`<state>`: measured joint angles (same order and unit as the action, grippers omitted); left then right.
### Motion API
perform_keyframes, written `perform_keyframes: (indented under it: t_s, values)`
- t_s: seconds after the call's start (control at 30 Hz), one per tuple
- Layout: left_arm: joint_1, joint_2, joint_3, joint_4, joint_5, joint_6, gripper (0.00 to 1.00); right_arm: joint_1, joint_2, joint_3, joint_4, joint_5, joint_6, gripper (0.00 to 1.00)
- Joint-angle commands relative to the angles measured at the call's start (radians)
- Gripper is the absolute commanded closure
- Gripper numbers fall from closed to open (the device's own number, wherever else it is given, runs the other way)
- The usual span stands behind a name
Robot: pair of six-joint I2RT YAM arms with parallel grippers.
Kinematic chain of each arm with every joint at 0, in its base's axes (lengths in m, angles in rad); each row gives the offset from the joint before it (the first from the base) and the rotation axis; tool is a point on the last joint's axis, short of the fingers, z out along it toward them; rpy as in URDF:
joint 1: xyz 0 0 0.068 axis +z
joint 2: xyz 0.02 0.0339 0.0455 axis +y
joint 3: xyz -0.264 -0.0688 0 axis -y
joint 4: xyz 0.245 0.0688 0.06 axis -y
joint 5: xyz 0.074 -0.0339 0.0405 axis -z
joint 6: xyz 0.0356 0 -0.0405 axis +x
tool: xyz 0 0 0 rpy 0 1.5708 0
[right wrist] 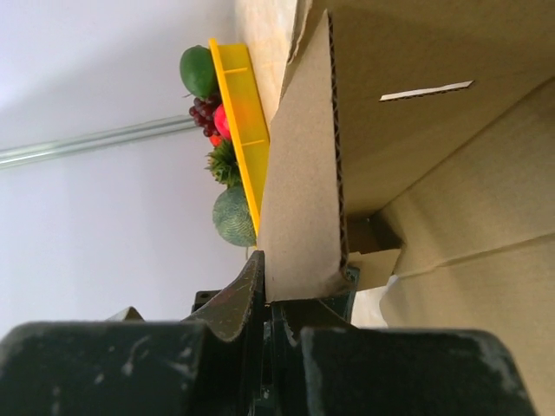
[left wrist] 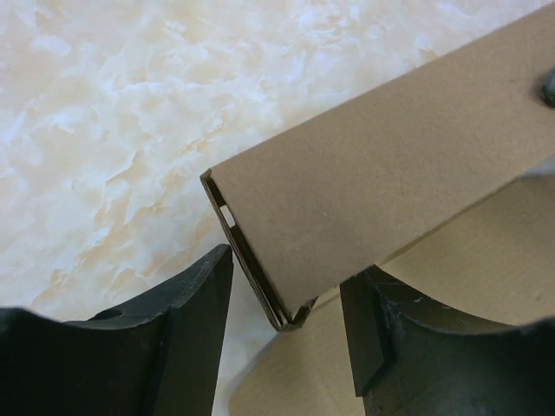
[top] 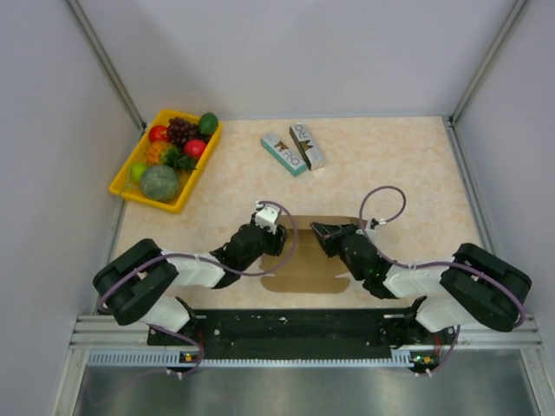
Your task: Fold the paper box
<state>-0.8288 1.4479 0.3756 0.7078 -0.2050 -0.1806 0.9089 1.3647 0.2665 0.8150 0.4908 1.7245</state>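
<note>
The paper box [top: 305,270] is plain brown cardboard, partly folded, lying on the table between my two arms near the front edge. My left gripper [top: 276,240] is at its left end. In the left wrist view it [left wrist: 289,282] is open, and the lower corner of a raised, doubled cardboard wall [left wrist: 381,182] sits in the gap between the black fingers [left wrist: 186,334]. My right gripper [top: 323,232] is at the box's right side. In the right wrist view it [right wrist: 299,282] is shut on the bottom edge of an upright cardboard flap [right wrist: 302,199].
A yellow tray [top: 123,184] of fruit stands at the back left and also shows in the right wrist view [right wrist: 238,113]. Two small printed boxes, teal [top: 284,153] and brown-white [top: 308,145], lie at the back centre. Grey walls enclose the table.
</note>
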Motion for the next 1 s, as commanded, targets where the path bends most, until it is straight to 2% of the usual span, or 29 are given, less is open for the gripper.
perform_keyframes:
  t_s: [0.0, 0.3, 0.43, 0.67, 0.7, 0.83, 0.97]
  values:
    - [-0.015, 0.035, 0.052, 0.064, -0.062, 0.004, 0.45, 0.004, 0.0, 0.013, -0.062, -0.012, 0.027, 0.99]
    - [-0.075, 0.137, 0.078, 0.119, -0.296, -0.003, 0.61, 0.016, 0.023, 0.033, -0.076, 0.0, 0.061, 1.0]
    - [-0.107, 0.189, 0.091, 0.153, -0.468, -0.036, 0.66, 0.024, 0.033, 0.037, -0.088, 0.005, 0.09, 1.0]
    - [-0.144, 0.267, 0.118, 0.263, -0.641, -0.001, 0.9, 0.041, 0.019, 0.051, -0.165, 0.031, 0.138, 1.0]
    - [-0.157, 0.27, 0.123, 0.268, -0.671, 0.006, 1.0, 0.048, 0.019, 0.051, -0.169, 0.038, 0.145, 1.0]
    - [-0.161, 0.305, 0.126, 0.329, -0.694, 0.03, 1.0, 0.056, 0.019, 0.068, -0.192, 0.054, 0.165, 0.99]
    - [-0.159, 0.315, 0.097, 0.346, -0.679, -0.029, 1.0, 0.058, 0.016, 0.063, -0.194, 0.071, 0.167, 0.98]
